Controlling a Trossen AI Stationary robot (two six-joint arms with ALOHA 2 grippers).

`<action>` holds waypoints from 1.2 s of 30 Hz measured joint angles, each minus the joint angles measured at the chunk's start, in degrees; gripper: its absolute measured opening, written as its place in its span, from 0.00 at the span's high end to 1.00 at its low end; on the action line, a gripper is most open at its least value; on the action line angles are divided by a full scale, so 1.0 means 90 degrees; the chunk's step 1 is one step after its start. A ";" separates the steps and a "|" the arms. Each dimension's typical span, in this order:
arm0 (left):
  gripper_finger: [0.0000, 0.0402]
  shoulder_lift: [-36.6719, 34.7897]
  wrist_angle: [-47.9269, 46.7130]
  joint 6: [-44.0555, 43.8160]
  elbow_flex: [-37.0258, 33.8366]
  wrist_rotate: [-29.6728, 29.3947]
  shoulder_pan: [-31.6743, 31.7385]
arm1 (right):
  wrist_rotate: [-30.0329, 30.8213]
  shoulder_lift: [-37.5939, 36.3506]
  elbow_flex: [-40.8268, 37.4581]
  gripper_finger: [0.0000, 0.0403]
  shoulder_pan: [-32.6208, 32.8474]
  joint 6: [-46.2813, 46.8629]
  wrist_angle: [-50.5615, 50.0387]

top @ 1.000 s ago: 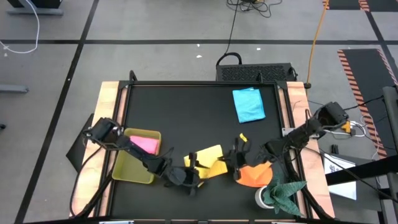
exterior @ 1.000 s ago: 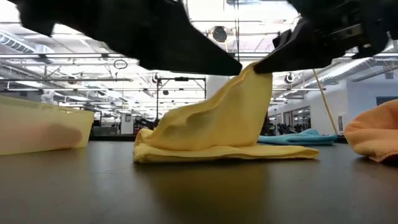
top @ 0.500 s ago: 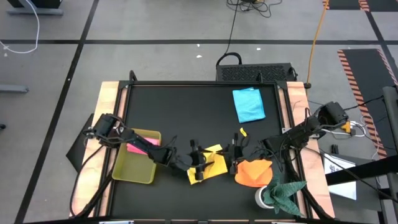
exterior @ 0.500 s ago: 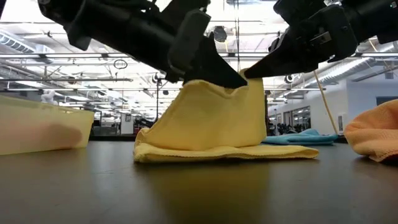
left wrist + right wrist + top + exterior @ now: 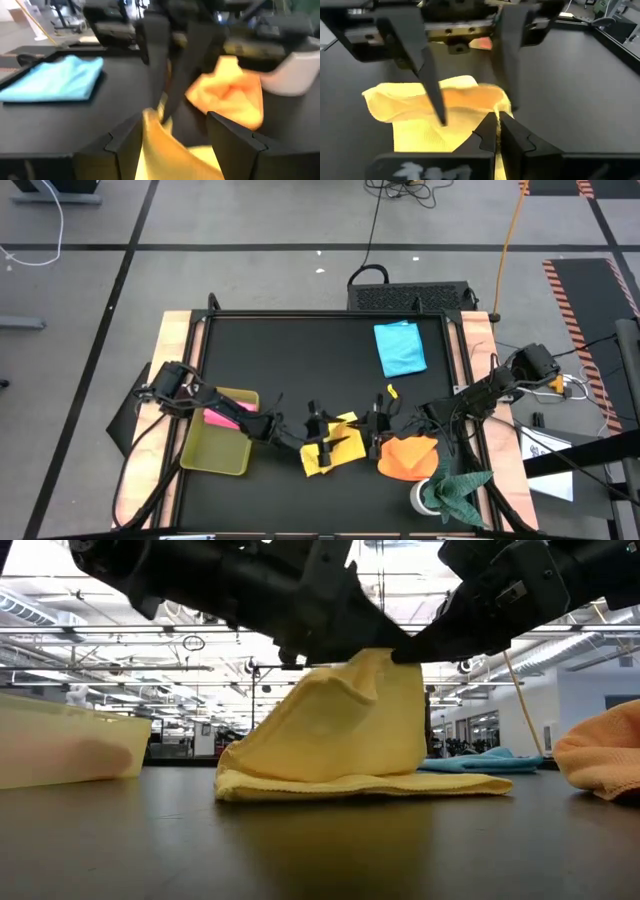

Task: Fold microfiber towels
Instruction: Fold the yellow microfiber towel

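Yellow towel point(image 5: 335, 450) lifted at the table's front middle, between both grippers.

A raised edge of it is pinched by the right gripper point(image 5: 376, 427), fingers pressed together; the left gripper point(image 5: 318, 432) is held spread beside the same fold. The orange towel point(image 5: 408, 456) is seen near, the blue towel point(image 5: 401, 348) well apart.

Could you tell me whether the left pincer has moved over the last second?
Yes. In the high view the left pincer has shifted rightward, away from the yellow-green tray, over the yellow towel, toward the right pincer.
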 joint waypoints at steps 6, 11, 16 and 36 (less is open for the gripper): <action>0.46 -0.0002 -0.0110 -0.0052 0.0004 0.0020 0.0177 | 0.0012 0.0000 0.0000 1.00 -0.0001 -0.0002 0.0242; 0.46 -0.0002 -0.0427 -0.0106 0.0004 0.0032 0.0163 | 0.0295 -0.0001 0.0000 1.00 -0.0004 -0.0019 0.0329; 0.46 -0.0002 -0.0942 -0.0379 0.0004 0.0085 -0.0016 | 0.0425 -0.0002 0.0000 1.00 -0.0018 -0.0002 0.0262; 0.46 -0.0185 -0.3409 -0.0166 0.0006 -0.0568 -0.1458 | 0.0413 -0.0002 -0.0002 1.00 -0.0016 0.0276 0.0179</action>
